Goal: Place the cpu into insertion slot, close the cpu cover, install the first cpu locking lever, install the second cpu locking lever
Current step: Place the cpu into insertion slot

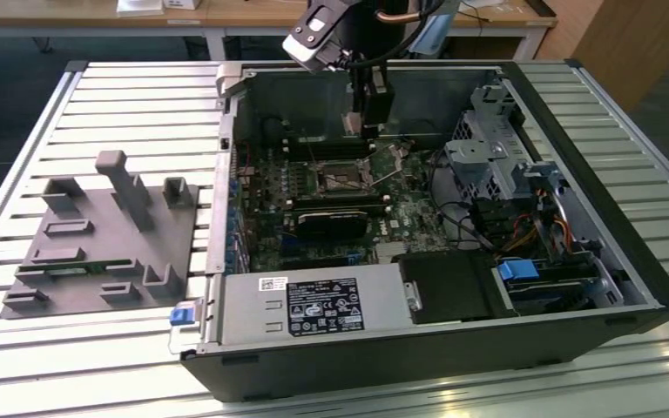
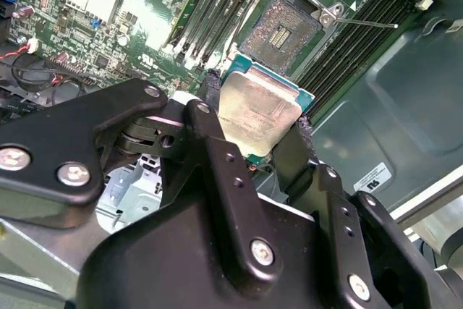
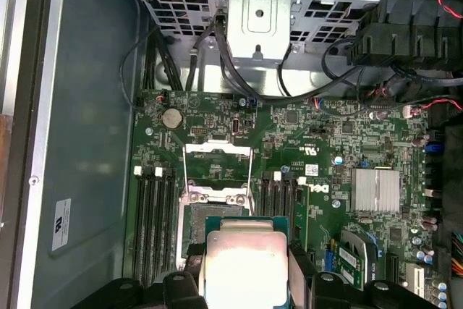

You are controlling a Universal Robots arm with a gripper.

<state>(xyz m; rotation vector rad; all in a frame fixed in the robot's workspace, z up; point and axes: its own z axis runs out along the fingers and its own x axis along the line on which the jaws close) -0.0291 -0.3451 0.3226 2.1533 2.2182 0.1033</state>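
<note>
**Your slatted table and its two loads**

You are working on a table (image 1: pixel 114 96) of pale metal slats; in the exterior view the slats run from left to right. Two things rest directly on it. The open computer case (image 1: pixel 428 366) lies on its side toward the exterior view's right, open face up, with its black walls reaching close to the table's right edge. The grey holder block (image 1: pixel 102 244), with upright posts and slots, sits flat on the exterior view's left, just beside the case; whether they touch you cannot tell. Bare slats show around the block and in front of the case.
</note>
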